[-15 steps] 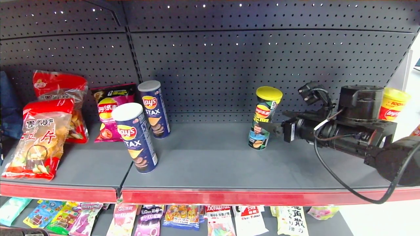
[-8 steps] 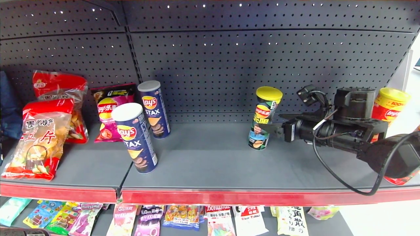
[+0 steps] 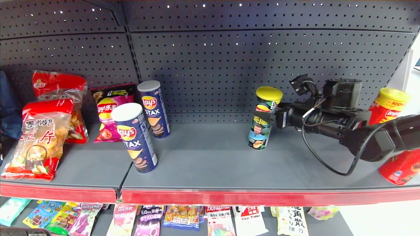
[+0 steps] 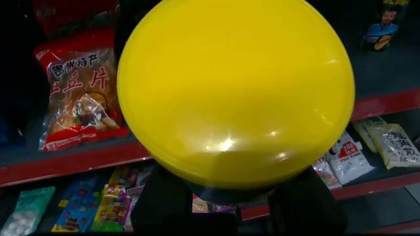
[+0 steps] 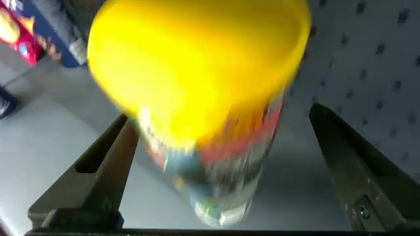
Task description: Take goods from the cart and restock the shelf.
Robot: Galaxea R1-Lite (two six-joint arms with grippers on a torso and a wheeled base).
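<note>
A chips can with a yellow lid and green-black label (image 3: 263, 118) stands upright on the grey shelf (image 3: 210, 164), right of the middle. My right gripper (image 3: 266, 115) comes in from the right at the can's upper part. In the right wrist view its fingers (image 5: 98, 177) stand wide on either side of the can (image 5: 210, 131), with gaps showing, so it is open. My left gripper (image 4: 237, 200) is shut on another yellow-lidded can (image 4: 236, 85), held in front of the shelves; its dark fingers (image 4: 172, 206) show beneath the lid.
Two blue cans (image 3: 135, 137) (image 3: 154, 109) and red and purple snack bags (image 3: 39, 139) stand at the shelf's left. Two red cans (image 3: 390, 103) (image 3: 398, 170) stand at the far right behind and below my right arm. Packets hang on the lower shelf (image 3: 213, 219).
My right gripper has moved level towards the can, and the arm has swung back, uncovering the red cans. The green-black can has stayed in place.
</note>
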